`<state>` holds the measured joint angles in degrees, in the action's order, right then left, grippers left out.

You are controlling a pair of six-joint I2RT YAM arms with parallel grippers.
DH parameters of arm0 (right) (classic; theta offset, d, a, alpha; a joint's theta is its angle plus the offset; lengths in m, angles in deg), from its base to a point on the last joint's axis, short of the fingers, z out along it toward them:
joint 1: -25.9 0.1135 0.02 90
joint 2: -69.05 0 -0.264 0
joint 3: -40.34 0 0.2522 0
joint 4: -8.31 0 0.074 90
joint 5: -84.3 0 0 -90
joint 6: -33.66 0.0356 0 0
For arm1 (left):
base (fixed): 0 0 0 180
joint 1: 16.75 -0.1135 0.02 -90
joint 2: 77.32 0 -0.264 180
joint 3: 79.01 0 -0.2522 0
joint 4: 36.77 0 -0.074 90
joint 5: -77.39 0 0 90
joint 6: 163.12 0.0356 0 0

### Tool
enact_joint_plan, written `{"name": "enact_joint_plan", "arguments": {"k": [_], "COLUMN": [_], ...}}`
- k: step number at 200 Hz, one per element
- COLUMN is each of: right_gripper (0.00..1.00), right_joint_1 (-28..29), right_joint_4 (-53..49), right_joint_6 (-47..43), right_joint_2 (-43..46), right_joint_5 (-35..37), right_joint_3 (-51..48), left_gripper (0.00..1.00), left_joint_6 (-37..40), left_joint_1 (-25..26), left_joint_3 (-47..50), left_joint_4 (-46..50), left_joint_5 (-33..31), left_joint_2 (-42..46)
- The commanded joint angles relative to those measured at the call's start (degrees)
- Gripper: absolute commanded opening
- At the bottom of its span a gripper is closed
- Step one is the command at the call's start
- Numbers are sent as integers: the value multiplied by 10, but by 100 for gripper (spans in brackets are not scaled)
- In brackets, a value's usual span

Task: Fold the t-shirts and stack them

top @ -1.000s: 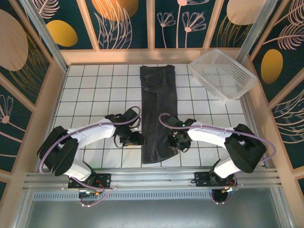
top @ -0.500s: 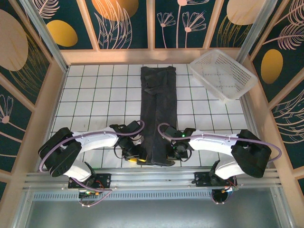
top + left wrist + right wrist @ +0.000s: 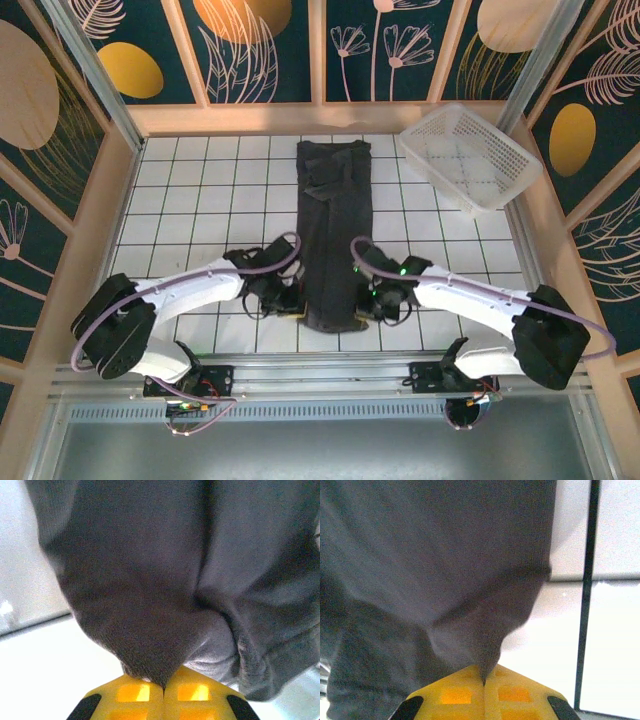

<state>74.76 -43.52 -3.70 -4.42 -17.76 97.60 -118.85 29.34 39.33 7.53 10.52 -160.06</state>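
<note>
Clamped tight: left claw and right claw pinch near hem corners of the limp, light charcoal cotton trousers.

The right pincer is pinching a fold of the dark trousers between its closed yellow fingers. The cloth is lying over the white tiled table.
</note>
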Motion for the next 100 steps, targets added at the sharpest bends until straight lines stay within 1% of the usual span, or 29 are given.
{"name": "enact_joint_plan", "arguments": {"k": [1,20,39,47,50,65,68,100], "right_gripper": [0,0,0,0,0,0,0,0], "right_joint_1": [-66,-125,-169,-172,-188,-215,-220,-250], "right_joint_4": [-19,-18,-14,-13,-13,-8,-6,-4], "right_joint_6": [-26,-62,-95,-108,-111,-129,-133,-164], "right_joint_2": [1,-41,-101,-127,-136,-187,-196,-299], "right_joint_5": [0,-5,-4,1,2,1,0,-3], "right_joint_3": [70,128,193,221,230,272,280,368], "left_gripper": [0,0,0,0,0,0,0,0], "left_joint_6": [1,12,19,19,19,20,21,23], "left_joint_1": [-53,-88,-119,-131,-137,-156,-160,-192], "left_joint_3": [-58,-127,-191,-214,-222,-255,-259,-319], "left_joint_4": [-13,-17,-19,-23,-25,-37,-40,-63], "left_joint_5": [-12,-7,-7,-7,-8,-6,-4,12], "left_joint_2": [0,-40,-90,-110,-117,-150,-168,-251]}}
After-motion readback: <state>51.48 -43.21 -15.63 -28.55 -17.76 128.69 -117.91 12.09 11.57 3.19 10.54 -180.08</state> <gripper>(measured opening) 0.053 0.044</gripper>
